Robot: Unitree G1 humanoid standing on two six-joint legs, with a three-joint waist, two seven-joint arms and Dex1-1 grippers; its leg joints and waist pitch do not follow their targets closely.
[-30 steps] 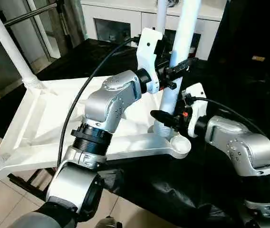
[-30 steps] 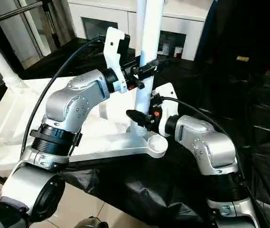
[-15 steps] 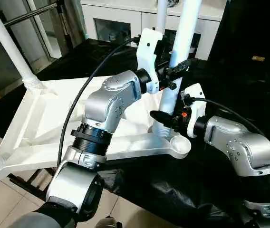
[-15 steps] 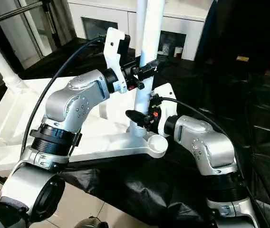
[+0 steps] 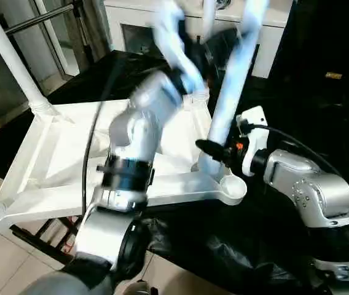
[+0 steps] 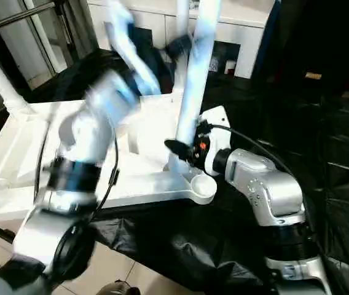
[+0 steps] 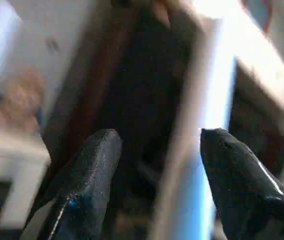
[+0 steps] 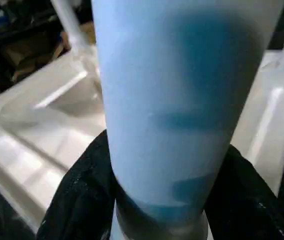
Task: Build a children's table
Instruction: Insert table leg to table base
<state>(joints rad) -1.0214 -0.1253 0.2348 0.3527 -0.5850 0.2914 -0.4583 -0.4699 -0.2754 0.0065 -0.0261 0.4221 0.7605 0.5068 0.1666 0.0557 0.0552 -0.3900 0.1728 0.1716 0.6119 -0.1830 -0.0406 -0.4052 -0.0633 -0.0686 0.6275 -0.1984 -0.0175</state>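
On black-draped ground, the right tool [image 5: 214, 150] grips the leg [image 5: 227, 101] just above its socket; steady it upright while the open left tool [image 7: 157, 165] regrips.

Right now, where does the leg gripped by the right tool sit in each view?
Left eye view: the leg leans right of centre, its base in the right tool.
Right eye view: centre, rising to the top edge.
Left wrist view: probably the pale strip within the left tool.
Right wrist view: close up, in the middle.
Shared landmark: the table top.
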